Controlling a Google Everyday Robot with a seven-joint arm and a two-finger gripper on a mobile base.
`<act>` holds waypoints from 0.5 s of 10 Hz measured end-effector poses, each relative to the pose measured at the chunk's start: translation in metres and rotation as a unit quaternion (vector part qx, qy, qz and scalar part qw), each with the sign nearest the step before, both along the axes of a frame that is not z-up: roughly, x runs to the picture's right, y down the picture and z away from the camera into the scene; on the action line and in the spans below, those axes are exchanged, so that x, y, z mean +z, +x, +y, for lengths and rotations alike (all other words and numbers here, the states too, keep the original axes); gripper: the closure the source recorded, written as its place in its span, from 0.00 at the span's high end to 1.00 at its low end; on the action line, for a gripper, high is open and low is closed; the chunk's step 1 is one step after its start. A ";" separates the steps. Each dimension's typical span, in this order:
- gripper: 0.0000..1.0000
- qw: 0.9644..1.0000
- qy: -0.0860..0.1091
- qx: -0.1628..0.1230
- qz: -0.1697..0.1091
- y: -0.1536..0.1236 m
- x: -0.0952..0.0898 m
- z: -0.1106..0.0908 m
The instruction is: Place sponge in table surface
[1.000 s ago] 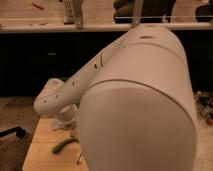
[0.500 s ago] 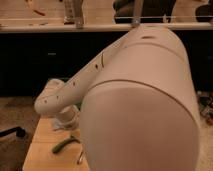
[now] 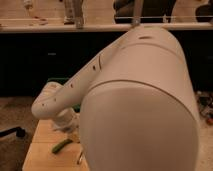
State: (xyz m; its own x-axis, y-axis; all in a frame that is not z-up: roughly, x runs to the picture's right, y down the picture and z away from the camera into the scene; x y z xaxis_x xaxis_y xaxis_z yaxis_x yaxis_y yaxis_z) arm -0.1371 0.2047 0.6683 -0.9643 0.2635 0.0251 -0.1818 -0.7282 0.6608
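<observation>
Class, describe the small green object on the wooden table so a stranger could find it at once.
Start at the big white robot arm filling the picture and follow it down left to its elbow. Below that, the gripper hangs over the light wooden table. The green object lies just below the gripper: the only green, elongated thing on the wood.

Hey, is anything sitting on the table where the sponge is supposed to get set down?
A green object lies on the wooden table just below the arm's wrist. I cannot tell what lies directly between the pincer and sponge and the surface.
</observation>
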 end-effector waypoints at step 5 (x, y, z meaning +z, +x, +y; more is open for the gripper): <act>0.00 0.997 -0.015 -0.062 -0.049 -0.046 -0.009 0.022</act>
State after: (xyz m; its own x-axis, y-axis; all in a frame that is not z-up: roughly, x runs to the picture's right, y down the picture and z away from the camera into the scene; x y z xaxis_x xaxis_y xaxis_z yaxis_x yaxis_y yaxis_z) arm -0.1835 0.2264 0.6592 -0.9220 0.3794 -0.0780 -0.3340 -0.6767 0.6562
